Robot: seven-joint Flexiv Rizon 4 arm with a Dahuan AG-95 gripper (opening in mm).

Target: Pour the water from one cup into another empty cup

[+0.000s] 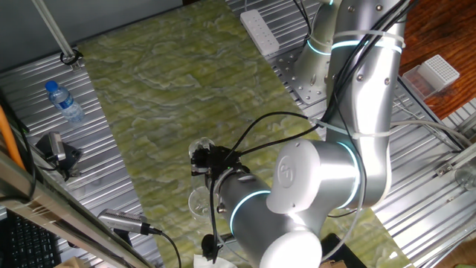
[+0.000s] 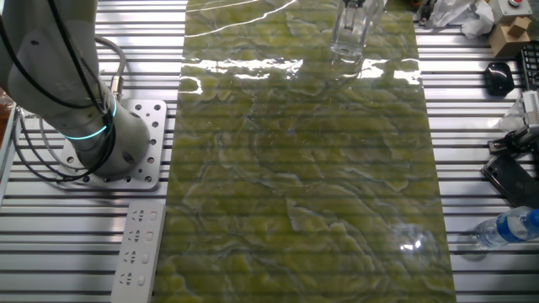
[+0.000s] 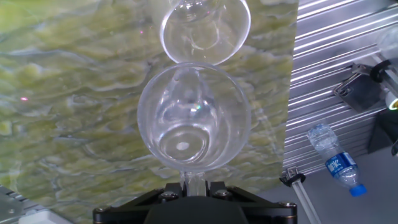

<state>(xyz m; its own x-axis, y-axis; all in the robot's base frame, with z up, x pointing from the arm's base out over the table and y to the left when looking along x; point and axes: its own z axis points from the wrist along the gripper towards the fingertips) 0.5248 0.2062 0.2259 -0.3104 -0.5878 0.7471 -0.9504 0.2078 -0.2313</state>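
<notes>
The green marbled mat (image 2: 303,168) fills the frame's middle. At the hand view's lower centre, the gripper (image 3: 194,185) is closed on the stem of a clear glass (image 3: 194,118). Its rim meets a second glass (image 3: 205,28) at top centre. The water cannot be made out. A bottle (image 3: 336,163) stands at right.

**Looks like a robotics lab bench**

Pretty clearly a lab or test rig, not anyone's home. The table (image 2: 67,236) is ribbed aluminium slats with a green marbled mat (image 2: 303,168) laid over it, and the robot arm (image 1: 357,97) is bolted down on a metal base plate (image 2: 139,139). There's a power strip (image 2: 139,252) lying on the slats, loose cables (image 1: 260,138), a camera on a stand (image 1: 53,151), a keyboard (image 1: 30,242) and a stray water bottle (image 1: 64,103).
</notes>
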